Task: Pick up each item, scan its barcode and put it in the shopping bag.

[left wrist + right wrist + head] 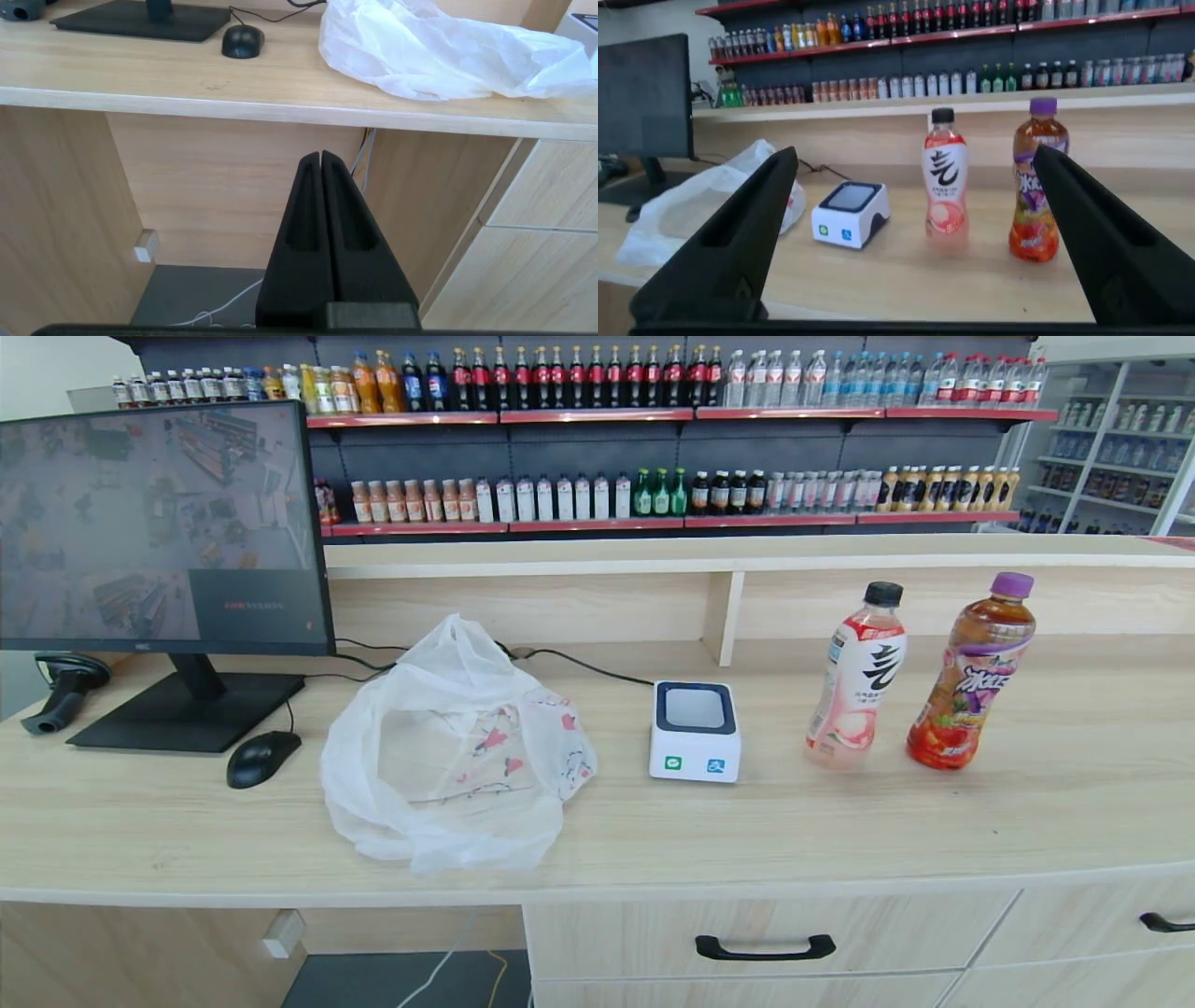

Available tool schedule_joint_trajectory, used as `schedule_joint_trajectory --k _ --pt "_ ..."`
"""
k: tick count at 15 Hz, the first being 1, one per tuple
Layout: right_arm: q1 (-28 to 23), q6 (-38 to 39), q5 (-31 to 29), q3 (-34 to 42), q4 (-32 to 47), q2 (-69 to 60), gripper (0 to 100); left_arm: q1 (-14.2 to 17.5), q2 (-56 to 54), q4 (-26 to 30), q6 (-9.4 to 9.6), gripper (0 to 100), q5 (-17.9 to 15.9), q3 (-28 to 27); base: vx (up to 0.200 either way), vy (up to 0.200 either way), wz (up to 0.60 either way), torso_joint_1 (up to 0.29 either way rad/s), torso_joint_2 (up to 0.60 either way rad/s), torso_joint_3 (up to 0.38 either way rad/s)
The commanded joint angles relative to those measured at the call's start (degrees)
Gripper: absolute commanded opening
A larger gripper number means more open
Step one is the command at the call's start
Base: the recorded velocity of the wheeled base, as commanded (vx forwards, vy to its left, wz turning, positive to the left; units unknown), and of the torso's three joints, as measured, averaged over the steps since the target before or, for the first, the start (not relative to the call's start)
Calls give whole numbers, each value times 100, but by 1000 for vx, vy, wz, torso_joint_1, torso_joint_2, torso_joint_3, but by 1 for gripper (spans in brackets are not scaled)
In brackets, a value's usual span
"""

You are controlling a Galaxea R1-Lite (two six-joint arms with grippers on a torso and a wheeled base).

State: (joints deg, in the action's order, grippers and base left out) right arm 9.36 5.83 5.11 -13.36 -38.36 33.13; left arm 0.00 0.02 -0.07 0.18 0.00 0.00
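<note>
Shop counter, pale wooden desk [840, 821]: white translucent plastic shopping bag [453, 756] left of centre; white square barcode scanner [695, 731] just beside it; pink-labelled, black-capped drink bottle [856, 677] and amber, purple-capped tea bottle [973, 674] upright farther right. I read my left end effector [322, 159] pressed together below the desk edge, my right end effector [915, 157] spread wide, facing both bottles.

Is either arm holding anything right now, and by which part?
Nothing is held. The left tool is shut on nothing, in front of the counter; the right tool is open, short of the pink bottle and red bottle standing on it.
</note>
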Motion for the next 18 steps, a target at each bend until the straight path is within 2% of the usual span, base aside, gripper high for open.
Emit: schedule_joint_trajectory --k 1,3,5,8,16,18 --pt "189 85 8 -140 -3098 3050 100 0 -2 -1 -1 0 0 0 0 0 0 0 0 0" --pt "171 -47 8 -431 -4452 4175 100 0 -2 -1 -1 0 0 0 0 0 0 0 0 0" --pt "171 -310 69 -888 -5164 5186 100 0 -2 -1 -1 0 0 0 0 0 0 0 0 0" --pt "171 -802 201 -1222 -5164 5643 100 0 -2 -1 -1 0 0 0 0 0 0 0 0 0" --pt "180 -1470 104 -1098 -5164 5818 100 0 -2 -1 -1 0 0 0 0 0 0 0 0 0" --pt "171 -1435 17 -773 -5164 5933 100 0 -2 -1 -1 0 0 0 0 0 0 0 0 0"
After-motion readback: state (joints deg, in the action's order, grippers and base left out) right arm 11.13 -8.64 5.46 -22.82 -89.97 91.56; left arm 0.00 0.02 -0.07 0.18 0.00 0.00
